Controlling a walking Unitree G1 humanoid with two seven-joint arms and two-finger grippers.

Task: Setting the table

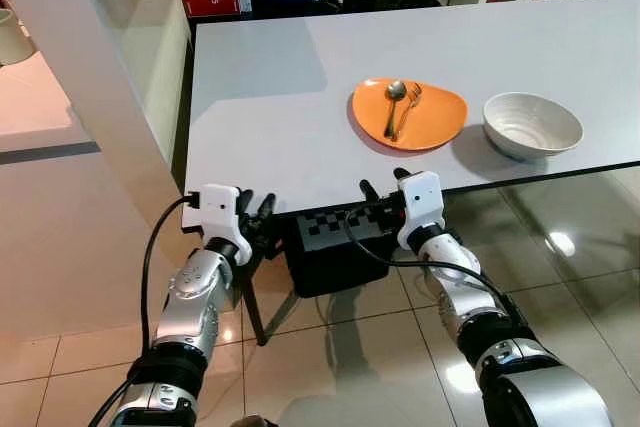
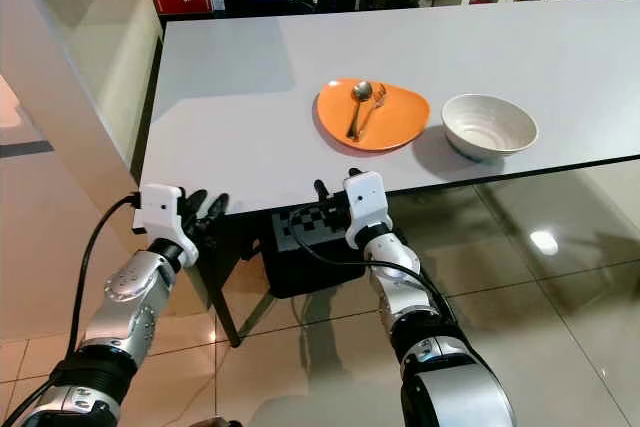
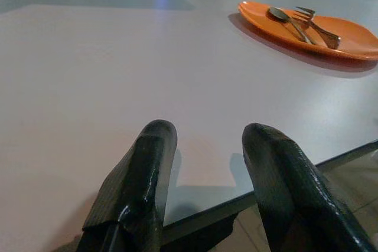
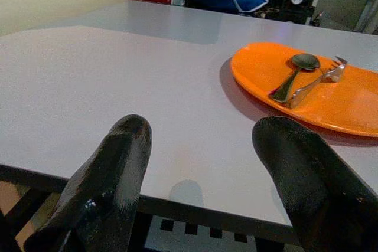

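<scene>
Worktop [image 1: 270,97]: pale grey, seen from its near edge.
Plate [image 1: 408,113]: orange, on the worktop, carrying a spoon [image 1: 394,99] and a fork [image 1: 408,107] side by side.
Bowl [image 1: 531,125]: white, just beside the plate toward the robot's right; the eye views take it in, the wrist views stop at the plate.
Left end effector [image 3: 207,163]: fingers parted, grasping nothing, at the worktop's near edge.
Right end effector [image 4: 204,169]: fingers spread wide, nothing held, at the edge, near the plate.
Under the worktop: a black checkered seat [image 1: 340,242].
</scene>
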